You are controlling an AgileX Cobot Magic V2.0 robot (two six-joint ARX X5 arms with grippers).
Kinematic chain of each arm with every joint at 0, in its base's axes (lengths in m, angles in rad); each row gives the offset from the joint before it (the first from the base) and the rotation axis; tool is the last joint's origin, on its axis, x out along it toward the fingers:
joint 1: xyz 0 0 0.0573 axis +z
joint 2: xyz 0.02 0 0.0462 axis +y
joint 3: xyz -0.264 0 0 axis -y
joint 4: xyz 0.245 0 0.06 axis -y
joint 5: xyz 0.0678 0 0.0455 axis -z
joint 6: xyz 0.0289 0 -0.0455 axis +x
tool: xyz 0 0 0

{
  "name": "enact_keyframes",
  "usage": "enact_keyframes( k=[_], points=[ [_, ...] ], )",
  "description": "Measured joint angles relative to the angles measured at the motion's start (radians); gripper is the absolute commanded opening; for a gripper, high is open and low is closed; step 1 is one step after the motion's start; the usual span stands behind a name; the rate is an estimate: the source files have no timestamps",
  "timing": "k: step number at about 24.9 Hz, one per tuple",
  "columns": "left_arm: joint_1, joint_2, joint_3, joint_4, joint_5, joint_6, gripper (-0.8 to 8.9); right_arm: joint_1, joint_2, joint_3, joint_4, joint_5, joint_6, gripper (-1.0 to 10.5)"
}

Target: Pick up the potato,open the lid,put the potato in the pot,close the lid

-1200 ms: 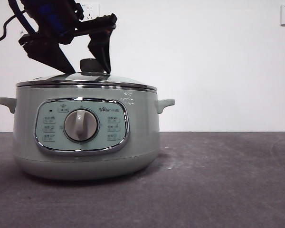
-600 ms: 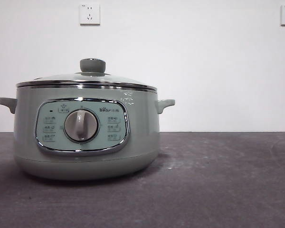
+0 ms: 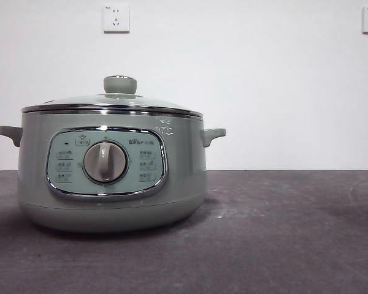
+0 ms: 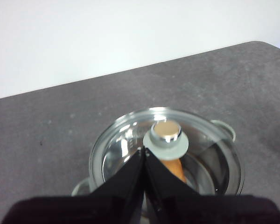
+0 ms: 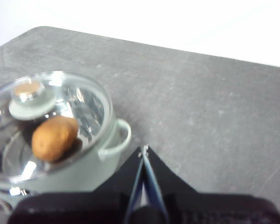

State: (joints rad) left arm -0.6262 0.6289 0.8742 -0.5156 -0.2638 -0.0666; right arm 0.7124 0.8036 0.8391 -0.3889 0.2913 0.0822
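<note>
We record the pot (image 3: 110,177) standing upright on the dark grey surface (image 3: 282,233), with its control panel and grey dial (image 3: 105,162) facing the front camera. We take the pot as our landmark.

The lid (image 3: 110,101) sits seated on the pot's rim, level, with its knob (image 3: 119,84) at the top centre. We see no gap between the lid's chrome rim and the pot in the front view.

The potato (image 5: 54,138) lies inside the pot, under the glass of the lid; we see it through the glass in the right wrist view, and part of its orange skin shows beside the knob in the left wrist view (image 4: 172,168).

The left end effector (image 4: 144,150) is drawn back and up from the pot, its tips well above the lid's height and away from the knob, touching nothing; its jaws are pressed together and hold nothing.

The right end effector (image 5: 143,150) is off to the side of the pot, beside one small side handle (image 5: 117,137), over bare surface; its jaws are likewise together and empty.

Neither arm shows in the front view. Two wall sockets (image 3: 115,18) sit on the white wall behind the pot.
</note>
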Motion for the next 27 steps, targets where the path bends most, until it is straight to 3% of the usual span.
enact_keyframes(
  k=[3, 7, 27],
  points=[
    [0.0, -0.101, -0.148, 0.048, -0.005, 0.004, -0.08, 0.0, -0.093, -0.149, 0.095, 0.0, 0.0, -0.2],
    [0.0, -0.182, -0.249, 0.076, -0.006, 0.004, -0.08, 0.0, -0.157, -0.222, 0.099, 0.0, 0.015, -0.2],
    [0.0, -0.181, -0.251, -0.051, 0.001, 0.006, -0.03, 0.0, -0.154, -0.222, 0.09, 0.024, 0.037, 0.0]
  ],
)
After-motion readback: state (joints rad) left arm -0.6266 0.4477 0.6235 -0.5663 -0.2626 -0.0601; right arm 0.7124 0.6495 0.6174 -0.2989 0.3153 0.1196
